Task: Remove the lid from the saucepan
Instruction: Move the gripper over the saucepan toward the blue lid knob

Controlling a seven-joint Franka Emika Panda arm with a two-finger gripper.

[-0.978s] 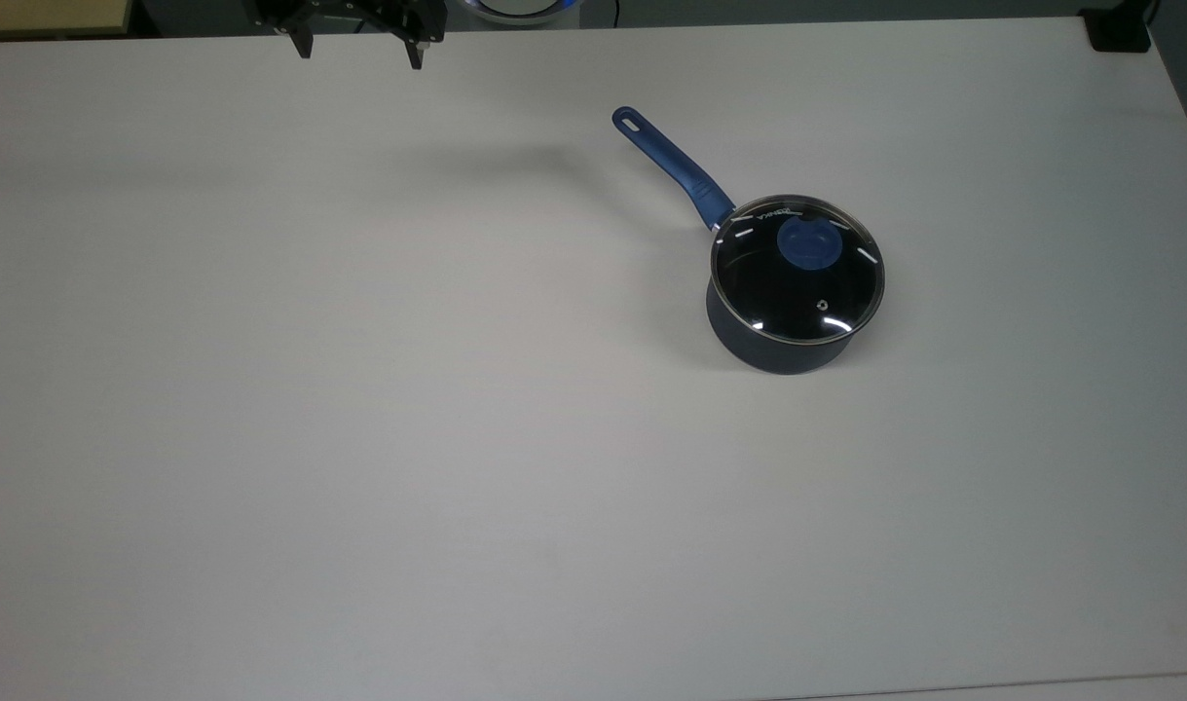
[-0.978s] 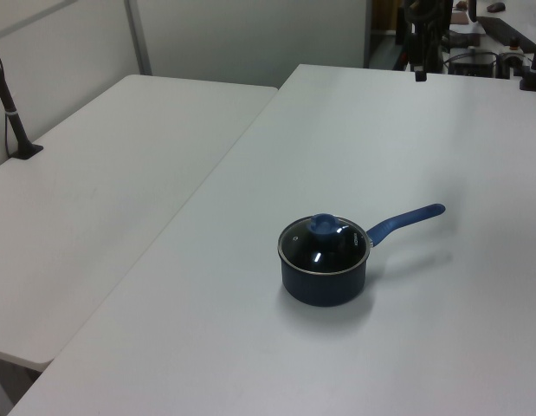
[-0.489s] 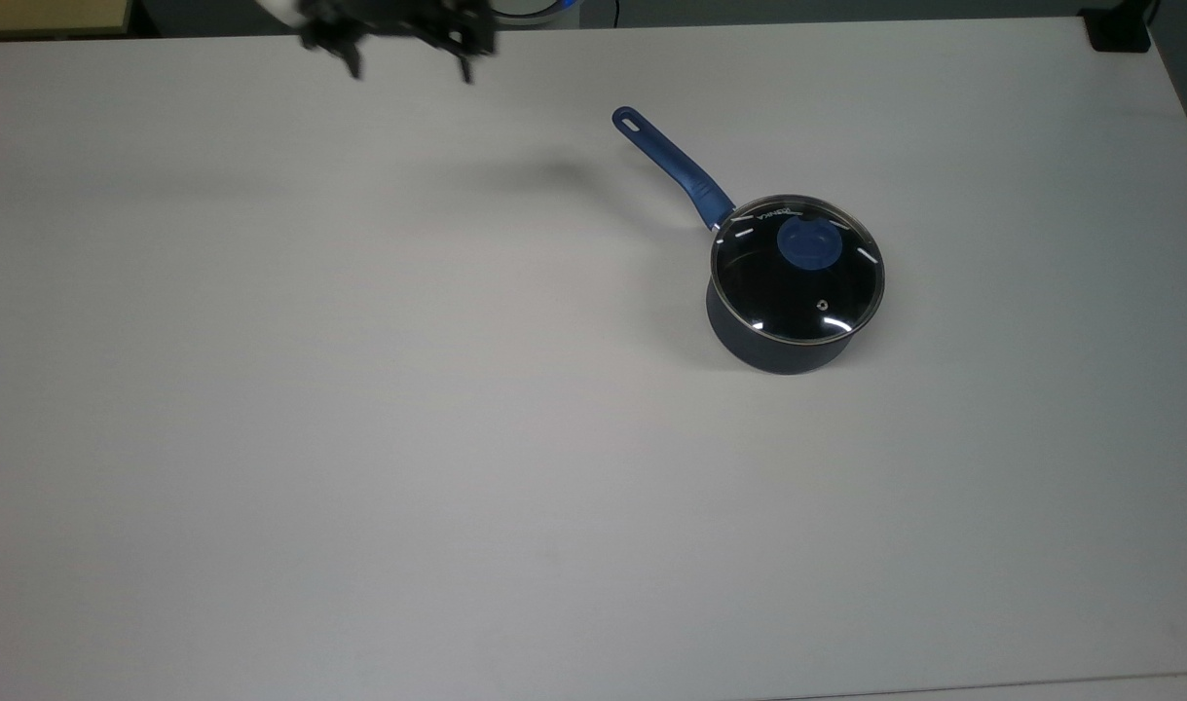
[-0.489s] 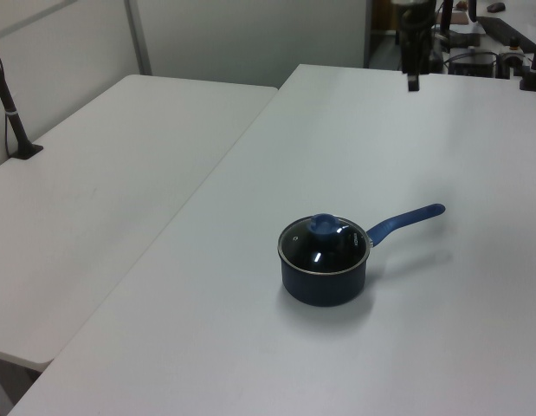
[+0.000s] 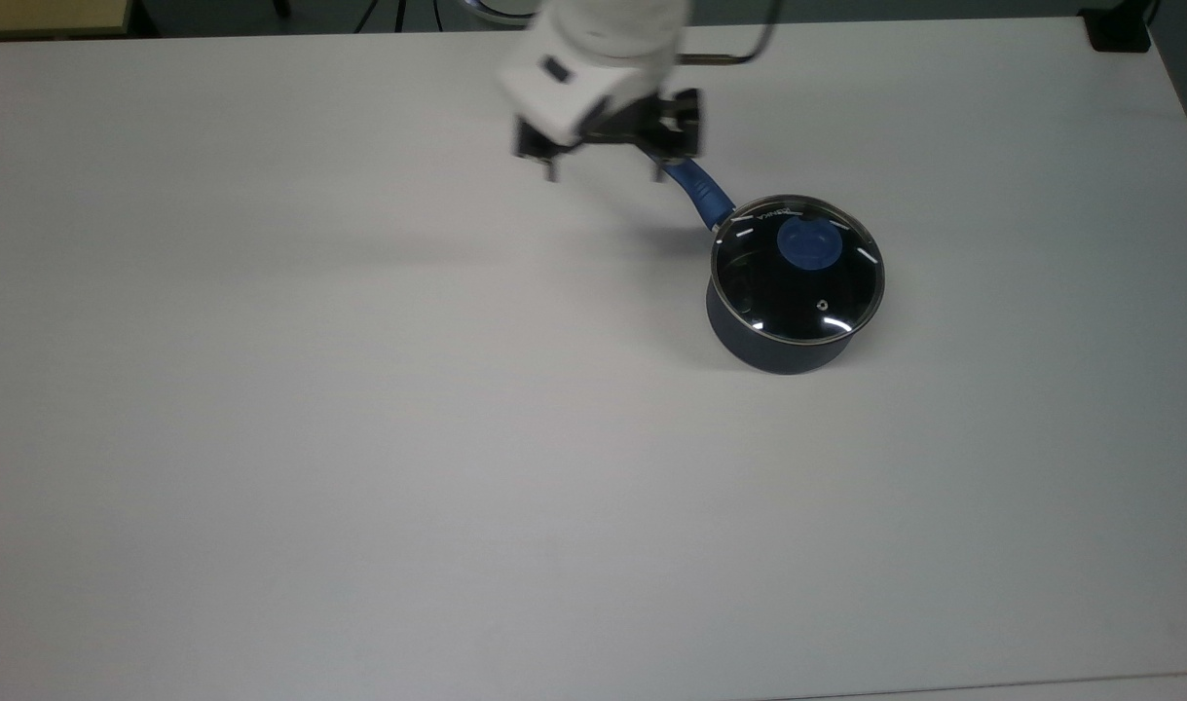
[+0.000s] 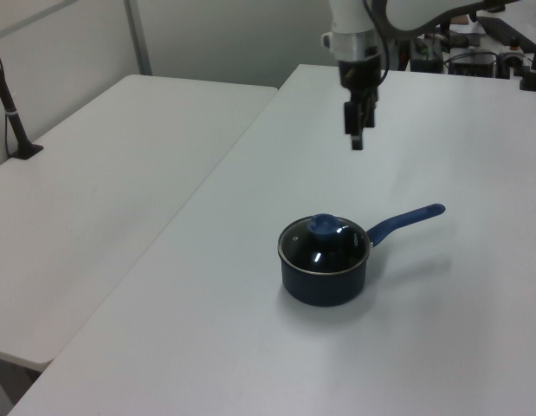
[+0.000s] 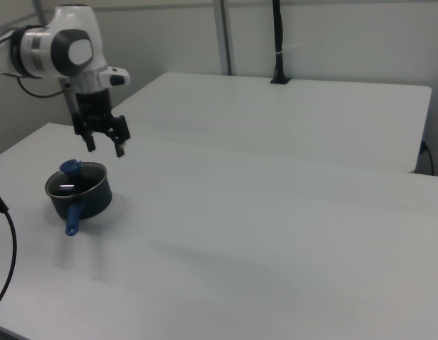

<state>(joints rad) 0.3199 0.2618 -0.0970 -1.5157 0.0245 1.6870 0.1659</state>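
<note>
The white table [image 5: 359,438] spreads wide beneath the claw [image 5: 605,167], which hangs spread open and empty. Down to the top view's right of it stands the saucepan [image 5: 783,336], its lid [image 5: 797,271] seated. I'd centre over the blue knob [image 5: 809,243] before sinking and closing.

I see white table [image 5: 359,438] under even light; second white table [image 6: 94,191] just beside it. Pale partition wall [image 7: 332,35] behind. Black post [image 7: 277,42] stands at second table's far edge.
</note>
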